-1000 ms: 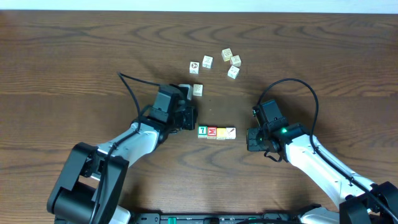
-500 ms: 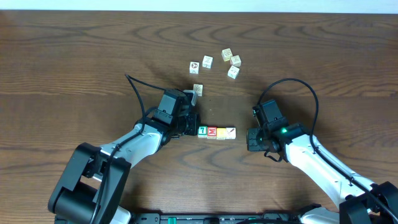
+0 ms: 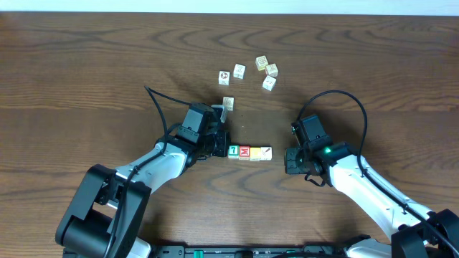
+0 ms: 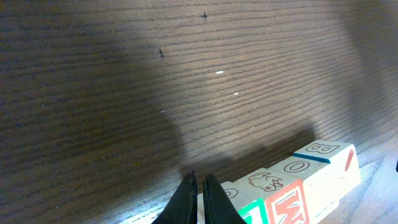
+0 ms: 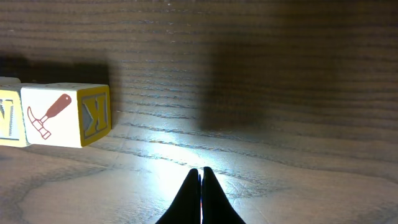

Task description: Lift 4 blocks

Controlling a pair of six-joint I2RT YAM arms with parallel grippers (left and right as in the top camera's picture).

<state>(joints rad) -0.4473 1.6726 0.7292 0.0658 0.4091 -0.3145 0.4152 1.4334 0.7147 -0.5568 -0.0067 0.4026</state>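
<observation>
Seeing the left gripper (image 3: 221, 145) standing closer in than a second ago, having swung down beside the green wooden cube with the white mark (image 3: 233, 151), and holding steady over the last half second. Keeping its fingers pinched fully together and gripping nothing, tip lying just beside the green face, contact not being clear. Finding the right gripper (image 3: 290, 160) unmoved, likewise pinched closed and empty, facing the white cube with the dark diagonal mark (image 3: 266, 152) across a gap of bare dark wooden table (image 3: 86, 64). Reading this as bracketing the row for a two-sided squeeze: one end nearly met, the other needing closing up, nothing being lifted yet.

Counting four task cubes lying in one touching row between the grippers: green, red cube with the white letter (image 3: 244, 152), yellow-orange cube (image 3: 255, 153), white. Counting six loose cream picture cubes (image 3: 269, 83) beyond: five clustering further back, one near the left arm.
</observation>
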